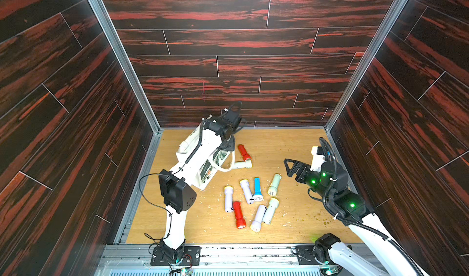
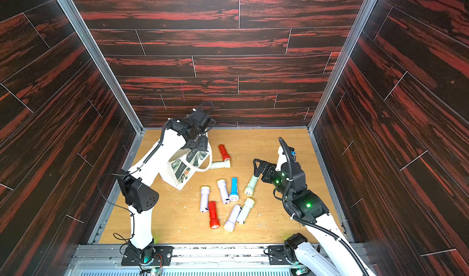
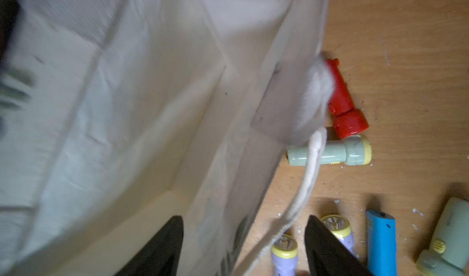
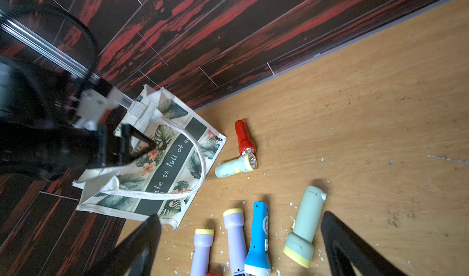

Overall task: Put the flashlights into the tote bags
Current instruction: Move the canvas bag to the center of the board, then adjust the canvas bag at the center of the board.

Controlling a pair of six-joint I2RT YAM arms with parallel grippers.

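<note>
- Nearest, loose on the table [image 1: 291,145]: seven flashlights [image 1: 257,217] close together, a red flashlight [image 1: 238,215] and blue flashlight [image 1: 257,187] among them.
- Right gripper [image 1: 288,167]: spread wide, empty, hovering by the mint flashlight [image 4: 305,224]; crowded neighbours likely to get nudged or pinched along.
- Left gripper [image 3: 245,219]: jaws apart astride the tote bag [image 2: 182,172] wall, gripping nothing; risk of mouth sagging shut.
- Farthest: strap handle [image 3: 307,175] hanging beside two more flashlights; snag hazard.

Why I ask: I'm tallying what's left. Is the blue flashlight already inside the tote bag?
No, the blue flashlight lies on the wooden table, outside the tote bag.
</note>
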